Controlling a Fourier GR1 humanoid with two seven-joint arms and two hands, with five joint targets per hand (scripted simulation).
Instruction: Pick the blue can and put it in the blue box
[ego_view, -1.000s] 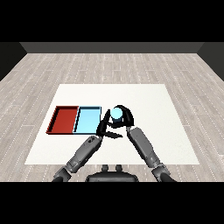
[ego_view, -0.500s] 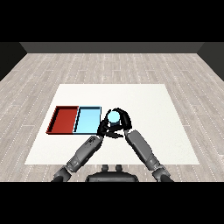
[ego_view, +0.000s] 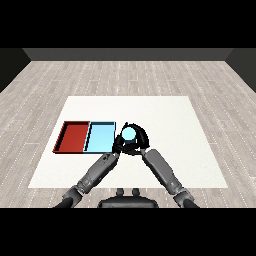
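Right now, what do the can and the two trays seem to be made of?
The blue can, held in the right robot hand, looks like metal, but only its pale top shows, so this is uncertain. The red tray and the light blue tray look like matte plastic: flat, even colour, thin raised rims, no glare.

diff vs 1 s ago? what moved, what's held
The right hand, curled round the light blue cylindrical can, has carried it left, toward the light blue tray, stopping just right of its edge. The left hand sits by the can; whether it helps hold is unclear. Blue tray and red tray unmoved.
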